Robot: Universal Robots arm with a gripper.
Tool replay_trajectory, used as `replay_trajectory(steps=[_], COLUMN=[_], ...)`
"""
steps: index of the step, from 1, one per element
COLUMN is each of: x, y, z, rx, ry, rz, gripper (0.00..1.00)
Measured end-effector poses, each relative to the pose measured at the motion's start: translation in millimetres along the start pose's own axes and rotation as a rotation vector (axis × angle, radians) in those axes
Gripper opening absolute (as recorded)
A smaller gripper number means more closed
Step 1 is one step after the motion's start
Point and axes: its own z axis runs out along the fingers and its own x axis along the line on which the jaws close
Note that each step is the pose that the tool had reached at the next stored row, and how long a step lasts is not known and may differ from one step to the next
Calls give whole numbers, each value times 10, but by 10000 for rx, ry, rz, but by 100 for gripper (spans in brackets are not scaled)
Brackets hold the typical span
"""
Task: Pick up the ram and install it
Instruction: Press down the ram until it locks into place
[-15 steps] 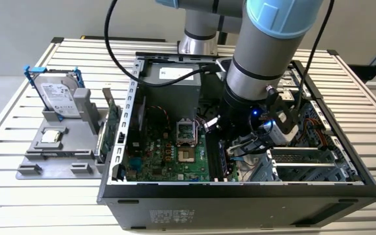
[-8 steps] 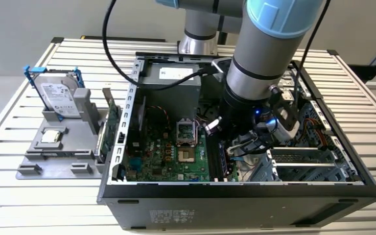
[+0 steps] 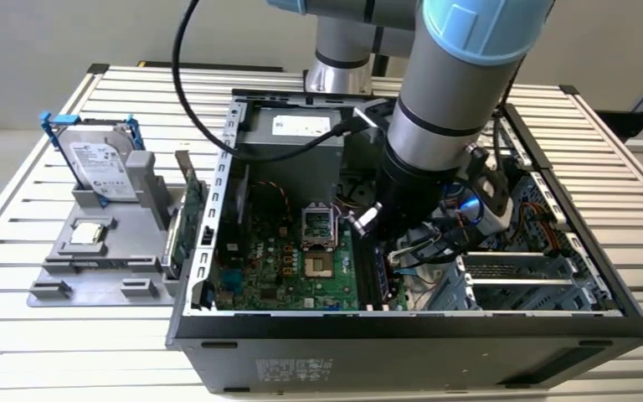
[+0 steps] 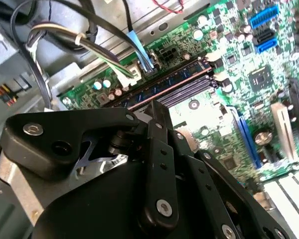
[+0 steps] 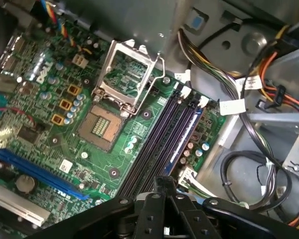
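On the slatted tabletop [image 3: 54, 335], toward its middle, an open computer case [image 3: 411, 335] lies on its side. The arm [image 3: 455, 109] reaches down into it and hides much of the interior in the exterior view. The green motherboard [image 3: 288, 276] covers part of the case floor. By the tabletop's edge on the exterior view's left, a grey fixture [image 3: 98, 268] carries an upright hard drive with blue rails [image 3: 100, 163]. A green expansion card [image 3: 191, 213] stands on edge between the fixture and the case wall.

In the first wrist view the gripper [image 5: 164, 180] hangs just above the near end of the black memory slots [image 5: 157, 144]. The open CPU socket [image 5: 103, 124] is to one side of them and bundled cables [image 5: 224, 84] crowd the other. A long blue slot [image 5: 40, 172] lies further off. The gripper's own links cover its tips, so I cannot tell whether the jaws are apart or together.

The ram [image 5: 187, 134] appears as a thin bluish strip, seen edge-on, along the slot nearest the cables. Its chips cannot be made out. In the second wrist view it runs past the gripper's tip [image 4: 154, 105], near the end of a blue cable [image 4: 139, 47].
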Motion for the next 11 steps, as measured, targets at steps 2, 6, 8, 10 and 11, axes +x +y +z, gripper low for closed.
replay_trajectory(steps=[2, 6, 8, 10, 11], x=[0, -2, -2, -3, -3], y=[1, 3, 4, 5, 6], z=[0, 0, 0, 0, 1], rx=[-1, -4, -5, -6, -7], ry=[9, 28, 37, 46, 51], rz=[-343, -999, -1328, -1648, -1815], gripper=[0, 0, 0, 0, 0])
